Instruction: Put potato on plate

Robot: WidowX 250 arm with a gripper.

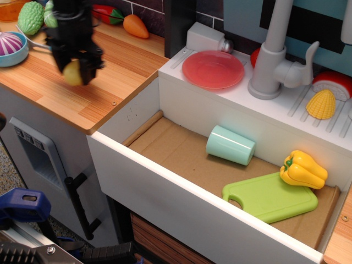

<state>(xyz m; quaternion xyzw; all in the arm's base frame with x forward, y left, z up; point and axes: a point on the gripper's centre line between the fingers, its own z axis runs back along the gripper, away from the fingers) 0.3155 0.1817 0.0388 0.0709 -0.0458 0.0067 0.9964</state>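
Note:
The pale-yellow potato [72, 72] sits between the fingers of my black gripper [75, 67], which is shut on it over the wooden counter [104, 82] at the left. The arm and gripper are motion-blurred. The red-pink plate [213, 69] lies flat on the white ledge behind the sink, left of the grey faucet [270, 60], well to the right of the gripper.
The sink basin holds a mint cup [230, 144], a green cutting board [270, 196] and a yellow bell pepper [303, 169]. A carrot [135, 26] and a green vegetable [30, 17] lie at the counter's back. A blue bowl [11, 47] stands at the far left. A ribbed yellow piece [321, 104] sits on the drainer.

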